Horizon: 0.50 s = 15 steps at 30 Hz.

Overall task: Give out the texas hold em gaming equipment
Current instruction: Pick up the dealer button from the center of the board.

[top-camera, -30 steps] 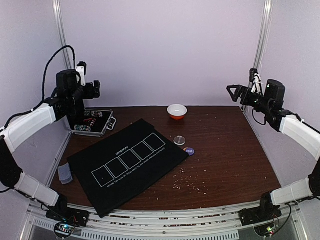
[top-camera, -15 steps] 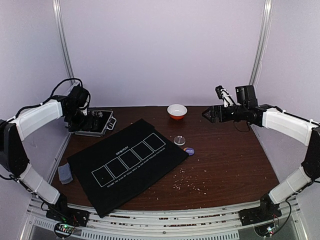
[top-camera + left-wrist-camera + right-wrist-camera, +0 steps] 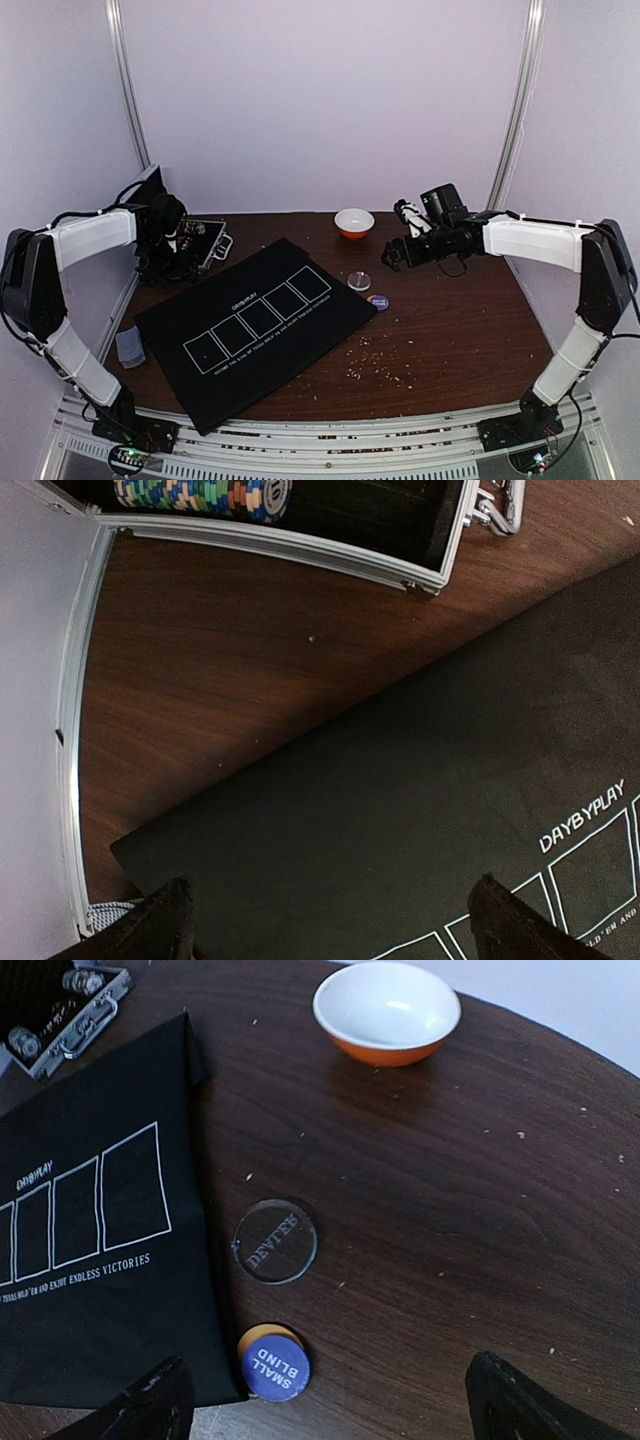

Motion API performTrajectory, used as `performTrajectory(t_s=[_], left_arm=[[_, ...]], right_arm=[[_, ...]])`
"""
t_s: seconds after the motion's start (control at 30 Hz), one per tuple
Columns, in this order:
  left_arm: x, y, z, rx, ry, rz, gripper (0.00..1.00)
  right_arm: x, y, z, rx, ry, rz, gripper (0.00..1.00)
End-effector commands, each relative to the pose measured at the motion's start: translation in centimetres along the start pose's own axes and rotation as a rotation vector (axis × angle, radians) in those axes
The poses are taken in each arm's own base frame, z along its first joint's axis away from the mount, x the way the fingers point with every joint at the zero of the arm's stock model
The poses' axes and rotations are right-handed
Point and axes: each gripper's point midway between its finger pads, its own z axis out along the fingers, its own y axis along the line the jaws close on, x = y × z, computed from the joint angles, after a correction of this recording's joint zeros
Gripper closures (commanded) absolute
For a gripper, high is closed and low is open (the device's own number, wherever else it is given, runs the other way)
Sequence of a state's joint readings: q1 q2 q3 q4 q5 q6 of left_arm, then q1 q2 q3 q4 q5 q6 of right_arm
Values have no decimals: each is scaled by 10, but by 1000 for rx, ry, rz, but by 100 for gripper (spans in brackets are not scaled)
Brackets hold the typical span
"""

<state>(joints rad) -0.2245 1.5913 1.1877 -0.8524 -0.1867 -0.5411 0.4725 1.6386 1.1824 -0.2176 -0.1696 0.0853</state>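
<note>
Clock directions are from the top view, with 12 at the back wall.

My left fingers [image 3: 165, 925] are spread as wide as they go and hold nothing. They hang above the desk [image 3: 470, 320] at about 10 o'clock, over the bare wood between the open aluminium chip case [image 3: 190, 245] and the far-left edge of the black 5-box mat [image 3: 255, 325]. In the left wrist view, a row of striped poker chips [image 3: 200, 495] lies inside the case.

My right fingers [image 3: 150, 1400] are just as wide apart and also empty, held above the desk at about 1 o'clock.

Below the right fingers sit the round discs. The clear disc [image 3: 274, 1241], marked DEALER, lies flat on the wood just off the mat's right-hand edge. At its 5 o'clock, apart from it, a purple disc [image 3: 276, 1368] reading SMALL BLIND rests on top of an orange disc [image 3: 262, 1333], just beside the mat's right corner.

The mat lies skewed across the left and middle of the desk, with no card or chip in its 5 boxes. A grey-blue deck of cards [image 3: 130, 347] sits at 8 o'clock, just beside the mat's left corner.

The white bowl with an orange base [image 3: 354, 222] stands upright at 12 o'clock. Pale crumbs [image 3: 375, 365] are scattered at 5 o'clock.
</note>
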Motion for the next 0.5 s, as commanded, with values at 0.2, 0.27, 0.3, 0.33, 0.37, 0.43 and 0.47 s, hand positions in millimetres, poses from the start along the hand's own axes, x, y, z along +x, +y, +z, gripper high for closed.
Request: performTrajectory(t_s=[0.2,0.27,0.3,0.33,0.37,0.43,0.47], left_arm=[[-30,-21,6,69,-81,8,2],[-35,-24,6,83,-95,18,2],[-37,-27,6,92,-104,24,2],[-40,-28,6,99,-111,28,2],[-42,-31,6,108,-116,36,2],[-44,-34,8,119,-120,53,2],[-46,-36,9,122,-121,62,2]], right_arm=[[-4,33,78,214,138,-83,7],[-5,37,92,204,154,-67,9],[-6,38,98,204,161,-62,9],[-4,39,104,205,173,-63,9],[-3,40,110,206,179,-63,9],[3,44,121,201,201,-69,9],[7,44,127,206,215,-72,9]])
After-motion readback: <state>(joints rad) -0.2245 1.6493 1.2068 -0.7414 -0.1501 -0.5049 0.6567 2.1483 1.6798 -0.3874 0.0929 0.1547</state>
